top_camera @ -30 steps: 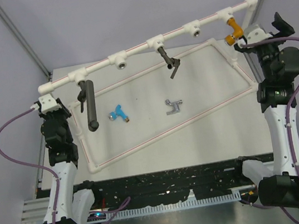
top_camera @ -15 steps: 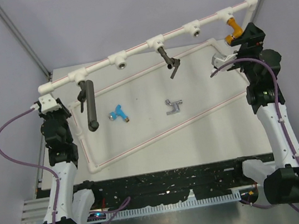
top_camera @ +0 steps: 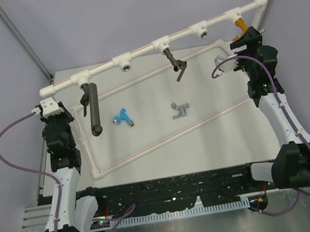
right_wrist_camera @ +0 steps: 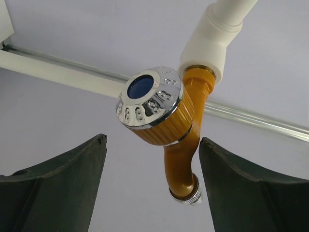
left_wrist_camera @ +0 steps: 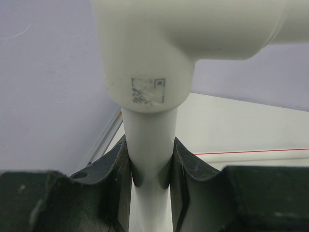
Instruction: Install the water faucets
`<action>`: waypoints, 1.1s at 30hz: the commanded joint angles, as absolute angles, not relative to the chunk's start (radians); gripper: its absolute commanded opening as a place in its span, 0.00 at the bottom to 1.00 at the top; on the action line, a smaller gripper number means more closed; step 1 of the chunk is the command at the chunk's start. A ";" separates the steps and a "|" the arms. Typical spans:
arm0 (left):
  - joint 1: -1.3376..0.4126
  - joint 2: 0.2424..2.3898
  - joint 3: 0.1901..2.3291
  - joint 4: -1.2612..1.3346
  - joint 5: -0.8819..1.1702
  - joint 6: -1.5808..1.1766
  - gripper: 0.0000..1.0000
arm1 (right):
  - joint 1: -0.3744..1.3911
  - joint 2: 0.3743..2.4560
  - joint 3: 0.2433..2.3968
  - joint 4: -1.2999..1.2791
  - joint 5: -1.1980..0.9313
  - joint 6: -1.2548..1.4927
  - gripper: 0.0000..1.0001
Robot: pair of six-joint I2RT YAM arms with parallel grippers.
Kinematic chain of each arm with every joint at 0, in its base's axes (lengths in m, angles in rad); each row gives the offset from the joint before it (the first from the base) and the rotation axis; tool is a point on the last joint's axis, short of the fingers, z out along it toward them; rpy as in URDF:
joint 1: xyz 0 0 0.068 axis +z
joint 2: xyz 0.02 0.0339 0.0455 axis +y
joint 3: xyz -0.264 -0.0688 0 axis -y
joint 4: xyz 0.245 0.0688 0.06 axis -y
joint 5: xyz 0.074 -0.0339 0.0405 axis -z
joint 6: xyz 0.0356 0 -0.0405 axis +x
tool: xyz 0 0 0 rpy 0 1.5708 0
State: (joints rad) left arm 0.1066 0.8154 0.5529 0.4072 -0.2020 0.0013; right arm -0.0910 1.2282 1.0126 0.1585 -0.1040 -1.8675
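Left hand clenched, right hand agape

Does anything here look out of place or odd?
Two taps lie loose on the table, the blue faucet and the silver faucet, while two sockets on the white pipe above gape empty. Nothing looks spilled or broken.

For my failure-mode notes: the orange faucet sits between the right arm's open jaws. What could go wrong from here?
The right jaws stand open either side of the orange faucet; its chrome-capped knob juts sideways, so closing may catch the knob and slip. Twisting it would load the white pipe, steadied only by the left jaws shut on its upright leg; the frame might shift.
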 commanded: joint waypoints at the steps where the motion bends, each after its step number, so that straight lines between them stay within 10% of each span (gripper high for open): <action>1: 0.110 0.792 0.565 0.495 -0.232 0.040 0.00 | -0.086 1.255 1.075 0.299 -0.066 -1.867 0.80; 15: 0.110 0.788 0.563 0.495 -0.230 0.038 0.00 | -0.060 1.272 1.081 0.339 -0.112 -1.432 0.47; 33: 0.110 0.782 0.561 0.499 -0.227 0.034 0.00 | -0.190 1.290 1.077 0.626 -0.138 0.720 0.05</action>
State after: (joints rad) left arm 0.1131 0.8135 0.5526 0.4061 -0.2276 0.0048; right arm -0.1490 1.2854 1.0920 0.3397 -0.1497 -0.0864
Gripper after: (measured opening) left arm 0.338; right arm 0.404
